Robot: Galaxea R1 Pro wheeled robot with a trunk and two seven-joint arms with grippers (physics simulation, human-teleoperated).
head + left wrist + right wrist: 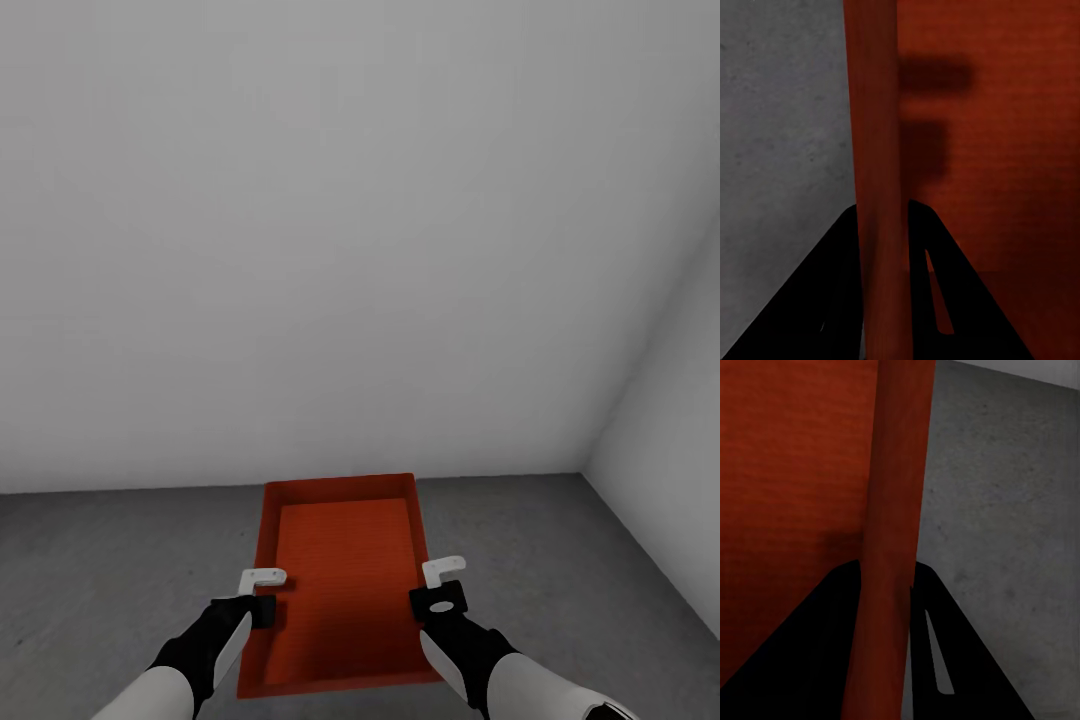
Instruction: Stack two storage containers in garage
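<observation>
A plain white-grey wall (340, 250) is seen ahead of both claws, meeting a second wall (670, 480) in a corner beyond the right claw. Below them the dark grey concrete floor (110, 580) is spread out. One orange-red storage container (340, 590) is held between the two claws, open side up, its far end pointing toward the wall; whether it is resting on the floor or is raised just above it cannot be told from the head view. The left claw (262, 594) is clenched on the container's left long wall (877, 150), one finger outside and one inside. The right claw (440, 585) is clamped likewise on the right long wall (896, 510), the rim being gripped between its dark fingers (817, 652).
</observation>
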